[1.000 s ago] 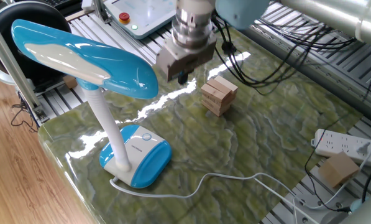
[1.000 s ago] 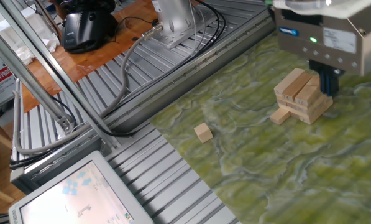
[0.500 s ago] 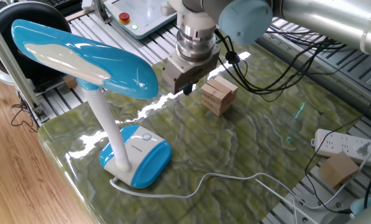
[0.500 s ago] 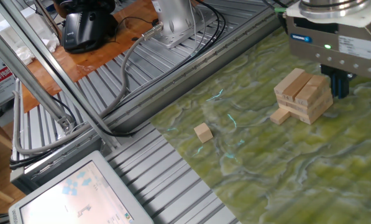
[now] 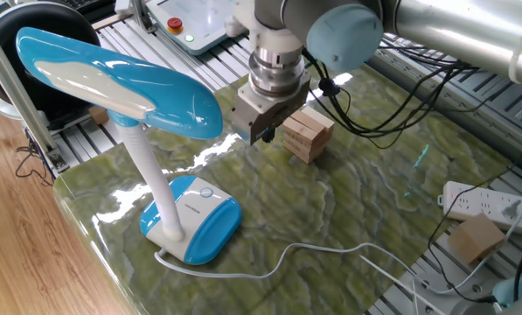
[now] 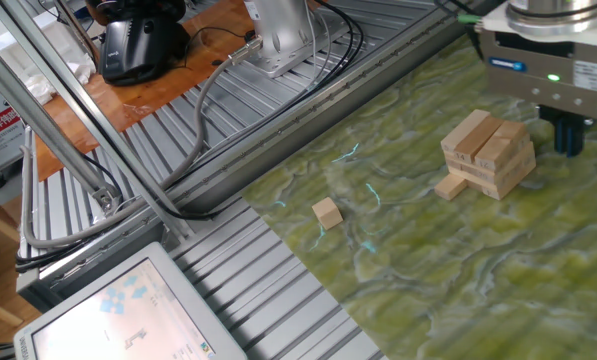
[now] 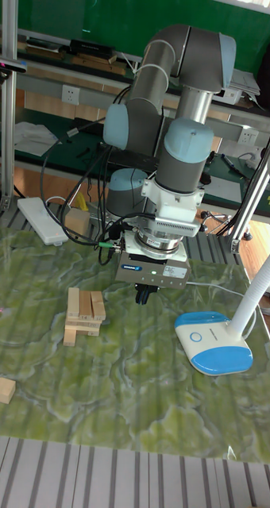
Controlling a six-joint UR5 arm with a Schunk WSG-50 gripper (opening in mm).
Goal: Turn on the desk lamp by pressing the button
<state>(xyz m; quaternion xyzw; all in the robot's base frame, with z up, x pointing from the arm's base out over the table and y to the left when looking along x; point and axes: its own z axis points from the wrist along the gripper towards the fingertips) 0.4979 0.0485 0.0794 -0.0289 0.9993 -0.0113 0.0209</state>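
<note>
Your target, the button [image 7: 196,335], sits on top of the blue base of the desk lamp [image 5: 121,83], near the table's front edge, untouched. The gripper [image 7: 143,297] hangs well apart from it, just beside the stack of wooden blocks [image 7: 84,313]; its fingers are nearly closed. The blocks lie out of the way to the button, but a high line risks the lamp's head.

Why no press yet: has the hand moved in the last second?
Yes. In one fixed view the hand has dropped lower beside the wooden block stack, nearer the table; it remains far from the button.
</note>
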